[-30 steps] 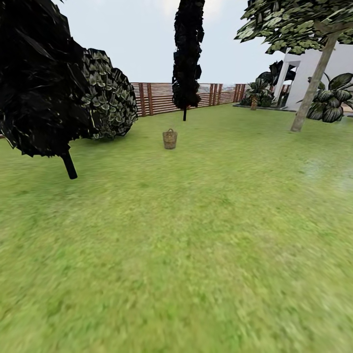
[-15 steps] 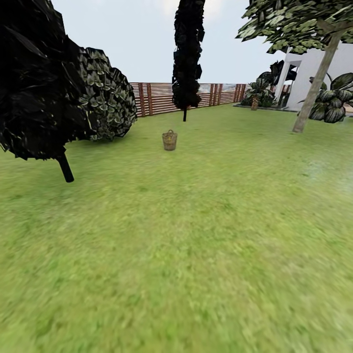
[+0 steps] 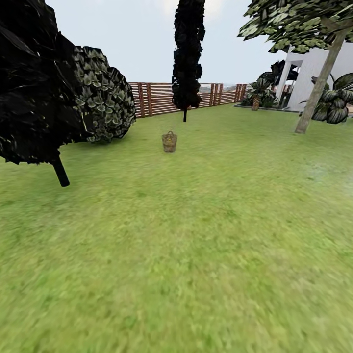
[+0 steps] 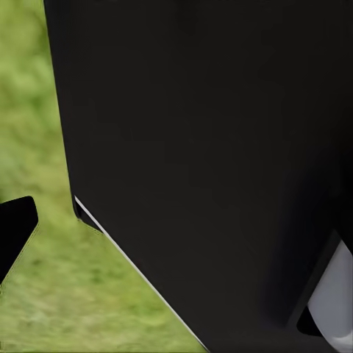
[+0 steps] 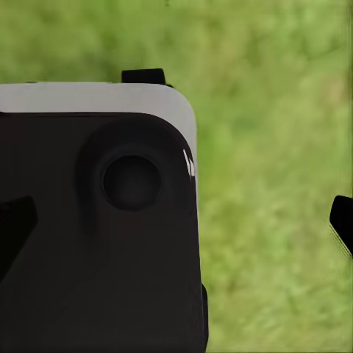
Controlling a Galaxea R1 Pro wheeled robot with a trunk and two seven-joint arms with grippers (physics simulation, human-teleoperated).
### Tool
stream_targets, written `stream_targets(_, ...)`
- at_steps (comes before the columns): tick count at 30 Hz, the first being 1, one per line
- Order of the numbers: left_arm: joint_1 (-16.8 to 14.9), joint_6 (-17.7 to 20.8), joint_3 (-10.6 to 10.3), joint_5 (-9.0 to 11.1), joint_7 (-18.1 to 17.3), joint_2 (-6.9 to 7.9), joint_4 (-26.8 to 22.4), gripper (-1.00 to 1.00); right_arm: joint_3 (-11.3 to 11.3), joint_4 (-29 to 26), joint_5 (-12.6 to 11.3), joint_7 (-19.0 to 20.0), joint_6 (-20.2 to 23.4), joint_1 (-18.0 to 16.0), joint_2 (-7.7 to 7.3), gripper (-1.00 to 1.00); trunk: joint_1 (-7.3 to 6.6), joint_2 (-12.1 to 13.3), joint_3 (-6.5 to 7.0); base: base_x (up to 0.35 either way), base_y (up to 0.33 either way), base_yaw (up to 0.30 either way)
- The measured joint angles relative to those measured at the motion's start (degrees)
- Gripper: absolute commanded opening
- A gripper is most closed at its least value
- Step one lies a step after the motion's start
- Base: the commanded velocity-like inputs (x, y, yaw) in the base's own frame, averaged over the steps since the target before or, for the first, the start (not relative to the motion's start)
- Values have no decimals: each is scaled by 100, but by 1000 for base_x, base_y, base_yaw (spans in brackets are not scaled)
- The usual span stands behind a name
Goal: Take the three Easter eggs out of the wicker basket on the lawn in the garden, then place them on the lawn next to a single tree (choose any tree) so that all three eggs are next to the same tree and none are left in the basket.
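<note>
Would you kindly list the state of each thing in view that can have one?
wicker basket: upright on the lawn, far ahead, untouched.
Easter eggs: a yellow hint shows through the basket's weave; too small to count.
tree: standing at the right, trunk leaning, nothing at its base.
left hand: dark finger tip at the wrist view's edge; open or shut unclear.
right hand: dark finger tips at both edges of the wrist view, apart, nothing between.

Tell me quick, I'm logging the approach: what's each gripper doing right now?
Left gripper: cannot be told; one dark fingertip shows over grass.
Right gripper: open, holding nothing; fingers spread over the lawn.
</note>
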Motion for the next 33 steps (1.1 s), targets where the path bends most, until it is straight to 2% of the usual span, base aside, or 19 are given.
stream_targets(33,1,0,0,-2,0,0,0,100,0,0,0,0,0,0,0,100,0,0,0,340,0,0)
